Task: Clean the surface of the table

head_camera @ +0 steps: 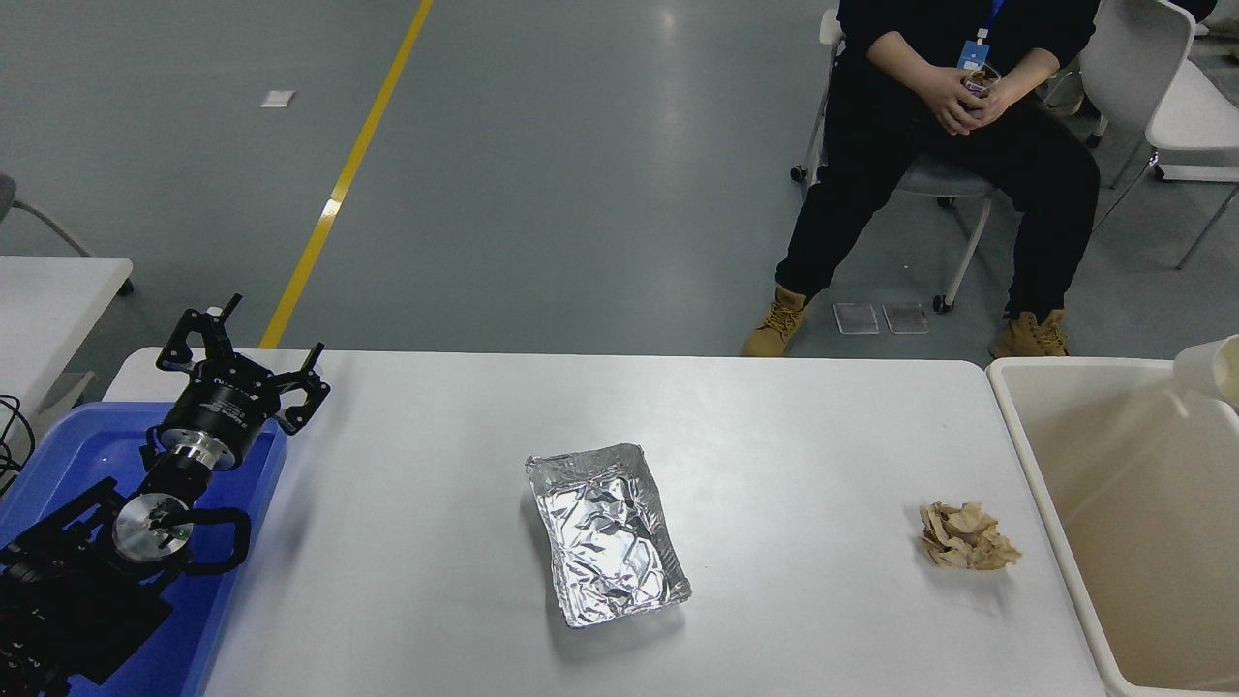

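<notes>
Foil tray [607, 534], crumpled and shiny, sits near the middle of the table surface [794, 426], its long side running roughly from 11 to 5 o'clock and its near corner well short of the table's front edge. Bare white tabletop lies on every side of it — a wide open stretch to 9 o'clock and another to 3 o'clock. At about 3 o'clock from the tray, a wad of crumpled brown paper [966, 548] rests close to the table's right edge, just apart from the cream tub [1028, 455] that stands beside that edge. At the lower left, the blue bin [68, 445] overlaps the table's left end, and the left arm is parked over it; the left gripper [254, 360] hangs above the bin's far rim with its fingers spread wide, holding and touching nothing. At the right border of the view, over the tub's far right corner, part of a white paper cup [1212, 368] pokes into view; the right gripper itself is out of view, so its state cannot be told. Beyond the table's straight far edge lies grey floor with a yellow line [348, 165] at 11 o'clock — and at 1 o'clock a person [944, 126] in black sits on a chair, hands [960, 97] clasped together in the lap.
</notes>
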`<control>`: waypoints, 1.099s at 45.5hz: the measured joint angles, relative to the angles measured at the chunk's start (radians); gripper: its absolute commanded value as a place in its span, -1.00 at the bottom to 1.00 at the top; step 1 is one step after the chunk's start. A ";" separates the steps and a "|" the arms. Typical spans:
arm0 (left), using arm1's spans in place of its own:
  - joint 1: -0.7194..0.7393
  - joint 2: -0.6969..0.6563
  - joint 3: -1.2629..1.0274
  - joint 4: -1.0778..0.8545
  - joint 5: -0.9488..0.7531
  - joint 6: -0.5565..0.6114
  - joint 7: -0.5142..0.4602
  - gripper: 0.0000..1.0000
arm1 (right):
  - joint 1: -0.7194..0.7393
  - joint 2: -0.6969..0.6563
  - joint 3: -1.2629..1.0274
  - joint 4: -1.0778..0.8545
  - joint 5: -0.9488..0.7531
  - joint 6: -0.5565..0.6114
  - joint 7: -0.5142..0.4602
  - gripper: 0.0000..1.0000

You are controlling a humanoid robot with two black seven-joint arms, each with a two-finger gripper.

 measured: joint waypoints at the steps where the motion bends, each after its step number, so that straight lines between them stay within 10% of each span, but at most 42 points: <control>1: 0.000 0.000 0.000 0.000 0.000 0.000 0.000 1.00 | -0.004 0.000 0.000 0.000 -0.003 -0.001 -0.004 -1.00; 50: 0.000 0.000 0.000 0.000 0.000 0.000 0.000 1.00 | -0.176 0.163 -0.181 0.009 -0.131 -0.096 -0.047 -1.00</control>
